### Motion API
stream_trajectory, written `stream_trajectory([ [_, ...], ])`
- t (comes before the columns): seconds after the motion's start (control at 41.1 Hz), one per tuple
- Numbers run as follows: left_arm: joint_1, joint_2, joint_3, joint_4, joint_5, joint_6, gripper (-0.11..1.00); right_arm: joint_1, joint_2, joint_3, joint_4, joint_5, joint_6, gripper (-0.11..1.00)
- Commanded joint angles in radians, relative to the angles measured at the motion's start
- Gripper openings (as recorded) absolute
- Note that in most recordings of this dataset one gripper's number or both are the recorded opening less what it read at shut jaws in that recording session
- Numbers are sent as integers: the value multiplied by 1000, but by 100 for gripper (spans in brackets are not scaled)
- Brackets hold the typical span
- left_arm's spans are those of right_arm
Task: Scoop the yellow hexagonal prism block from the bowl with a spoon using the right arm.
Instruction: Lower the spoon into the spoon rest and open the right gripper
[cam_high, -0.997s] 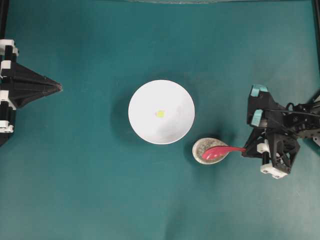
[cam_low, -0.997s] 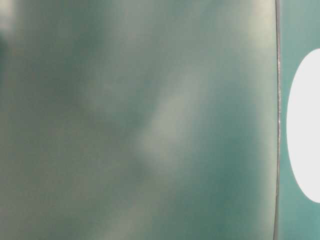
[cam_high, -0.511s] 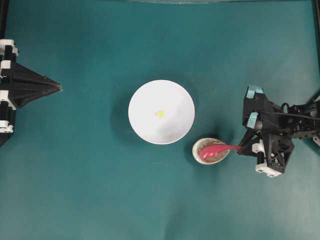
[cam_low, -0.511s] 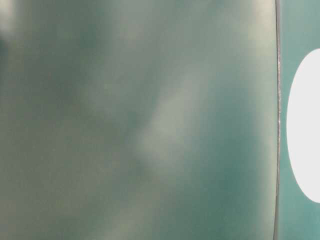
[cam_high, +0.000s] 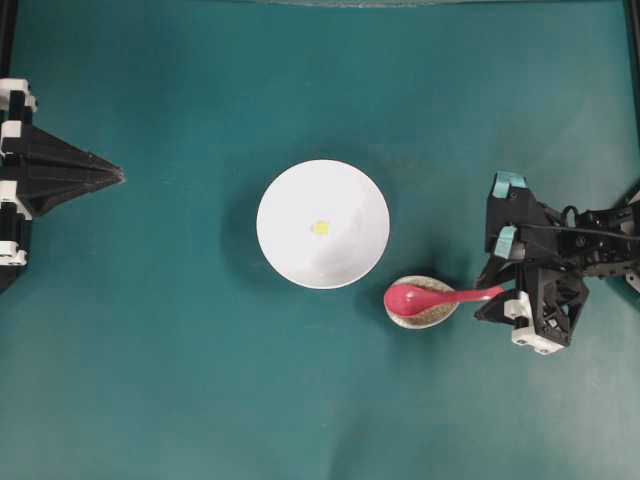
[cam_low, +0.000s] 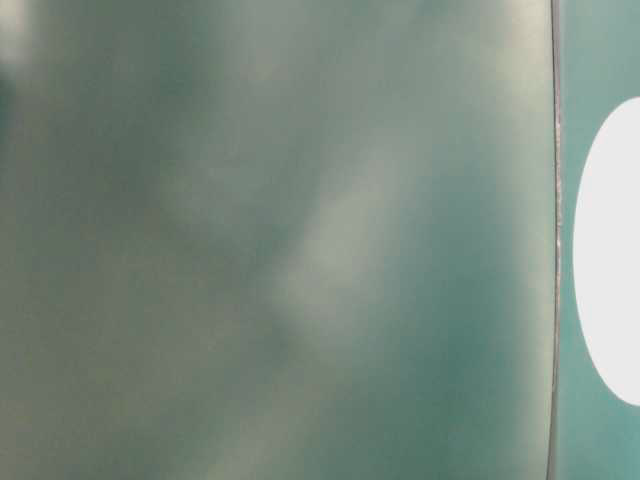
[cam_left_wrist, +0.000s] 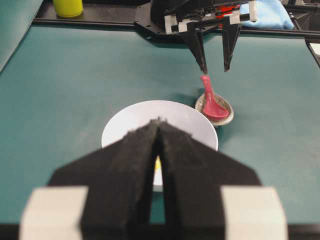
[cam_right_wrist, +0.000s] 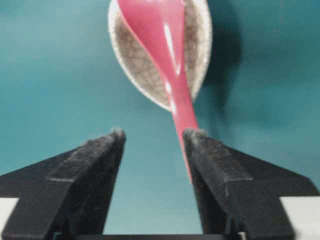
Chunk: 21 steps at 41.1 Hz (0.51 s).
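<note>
Surface (cam_high: 180, 350) flat teal; bowl (cam_high: 290, 250) plain white; block (cam_high: 320, 227) bright yellow; spoon (cam_high: 425, 296) glossy pink-red; small dish (cam_right_wrist: 197, 45) beige, dark crackle lines; right gripper (cam_right_wrist: 155, 145) fingers (cam_right_wrist: 212, 165) black; cup (cam_left_wrist: 68, 7) yellow-green.

Overhead looking straight down, table-level blurred close-up, opposed wrist views sharing spoon (cam_left_wrist: 212, 102)

Glossy pink-red spoon (cam_right_wrist: 167, 45), crackle-glazed speckled dish (cam_right_wrist: 197, 45), smooth white bowl (cam_high: 290, 215), matt teal table cloth (cam_high: 180, 380).
</note>
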Motion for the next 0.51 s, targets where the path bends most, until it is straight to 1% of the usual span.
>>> stream_trajectory([
  [0.0,-2,5,-25,3,-11,-2,0,3,-18,-14,-37,-8,-2,58],
  [0.097,-2,5,-23,3,-11,-2,0,2,-29,-14,-81,-5,-2,60],
  [0.17,-2,5,-25,3,-11,-2,0,3,-35,-14,-104,-5,-2,62],
  [0.365,-2,5,-25,3,-12,-2,0,2,-54,-8,-120,-20,-2,64],
  [0.486,-2,6,-23,3,-15,-2,0,3,-61,0,-137,-69,-2,64],
])
